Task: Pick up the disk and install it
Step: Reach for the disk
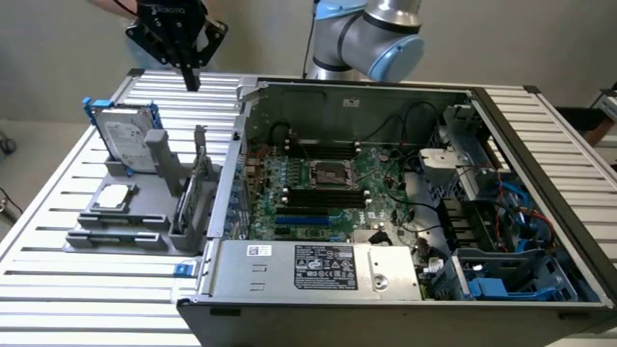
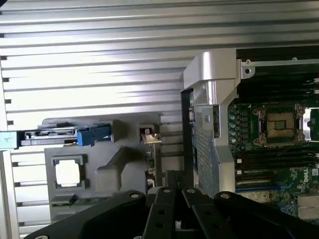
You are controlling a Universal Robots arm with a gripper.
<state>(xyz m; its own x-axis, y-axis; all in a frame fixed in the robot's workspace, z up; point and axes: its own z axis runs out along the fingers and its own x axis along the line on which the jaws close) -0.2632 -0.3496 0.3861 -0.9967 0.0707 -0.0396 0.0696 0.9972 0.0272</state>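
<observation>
1. Blue-framed and silver, the disk (image 1: 126, 137) stands upright on edge in a slot of the grey holder (image 1: 115, 235). The holder sits on the slatted table (image 1: 77, 303), to the exterior view's left of the open computer case (image 1: 357, 85). Nothing touches the disk.
2. The gripper (image 1: 192, 83) hangs in the air over the table's far side, well apart from the disk and higher than its top edge. It looks clenched, with nothing in its grasp.
3. Judged step: the approach for the pick-up. No part of the task is done.
4. Recommendation: part the jaws wider than the disk's thickness before any descent, because closed tips would strike its top edge.
5. Recommendation: the wrist view shows the disk (image 2: 50, 135) edge-on as a thin strip. Square the jaw line across that strip so that the pads meet both flat faces evenly.
6. Recommendation: grip the upper part, above the holder's posts and midway between the blue ends, to avoid tilt.
7. Risk: a small square chip (image 1: 114, 195) lies flat in the holder, near the disk's slot. A skewed descent could foul it or the posts. A straight vertical pull should free the disk cleanly.
</observation>
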